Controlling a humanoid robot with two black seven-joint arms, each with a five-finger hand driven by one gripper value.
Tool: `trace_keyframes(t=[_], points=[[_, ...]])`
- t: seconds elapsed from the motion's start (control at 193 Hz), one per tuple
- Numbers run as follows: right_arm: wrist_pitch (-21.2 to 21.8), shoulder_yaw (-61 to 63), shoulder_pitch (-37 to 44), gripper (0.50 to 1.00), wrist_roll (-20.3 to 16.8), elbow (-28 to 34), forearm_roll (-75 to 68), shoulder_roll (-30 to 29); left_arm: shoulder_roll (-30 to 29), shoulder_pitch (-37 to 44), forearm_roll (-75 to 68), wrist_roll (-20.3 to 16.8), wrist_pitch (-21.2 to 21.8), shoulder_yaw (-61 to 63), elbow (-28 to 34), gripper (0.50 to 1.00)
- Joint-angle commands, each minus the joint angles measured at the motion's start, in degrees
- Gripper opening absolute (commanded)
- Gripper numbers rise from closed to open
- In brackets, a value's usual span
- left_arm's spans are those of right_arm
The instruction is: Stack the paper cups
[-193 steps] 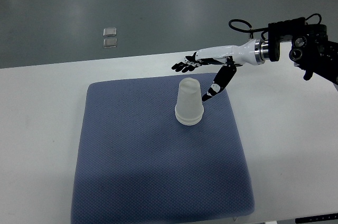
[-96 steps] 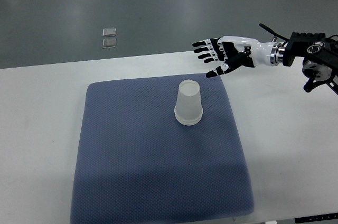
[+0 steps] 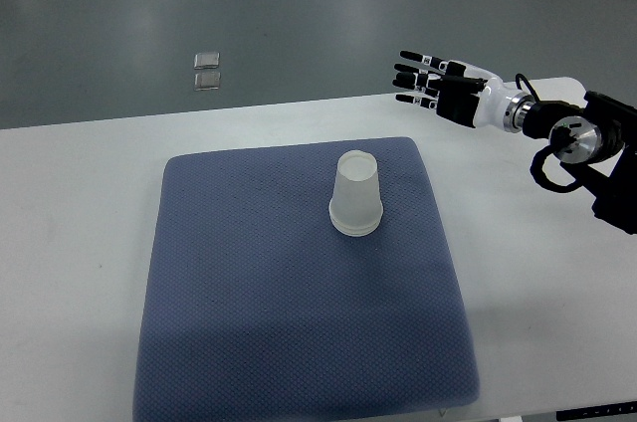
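On the blue-grey textured square mat (image 3: 299, 283), slightly up and right of its middle, stands a translucent white paper cup (image 3: 356, 193), upside down, its wider rim on the fabric; it looks like one cup over another. Well apart, over the white table's (image 3: 80, 203) far edge, the right hand (image 3: 443, 94) hovers, fingers (image 3: 416, 71) stretched wide, holding nothing.

White table (image 3: 70, 193), blue mat (image 3: 289, 332) on it, seemingly padded

An upturned cup stack (image 3: 355, 194) stands alone on the blue mat (image 3: 299, 322); bare mat surrounds it. The right robot hand (image 3: 443, 91), fingers spread, hangs well apart above the tabletop (image 3: 70, 243) edge.
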State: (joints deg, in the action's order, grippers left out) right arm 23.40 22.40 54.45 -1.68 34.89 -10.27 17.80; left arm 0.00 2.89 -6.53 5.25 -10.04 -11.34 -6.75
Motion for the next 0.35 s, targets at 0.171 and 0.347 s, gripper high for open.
trace_keyframes(t=[0.171, 0.347], points=[[0.5, 0.1, -1.27, 0.926, 0.89, 0.01, -2.3, -0.66, 0.0, 0.01, -0.06, 0.02, 0.02, 0.0, -0.02, 1.0], [1.64, 0.19, -1.97, 0.926, 0.98, 0.09, -2.65, -0.93, 0.0, 0.01, -0.06, 0.02, 0.02, 0.0, -0.02, 1.0]])
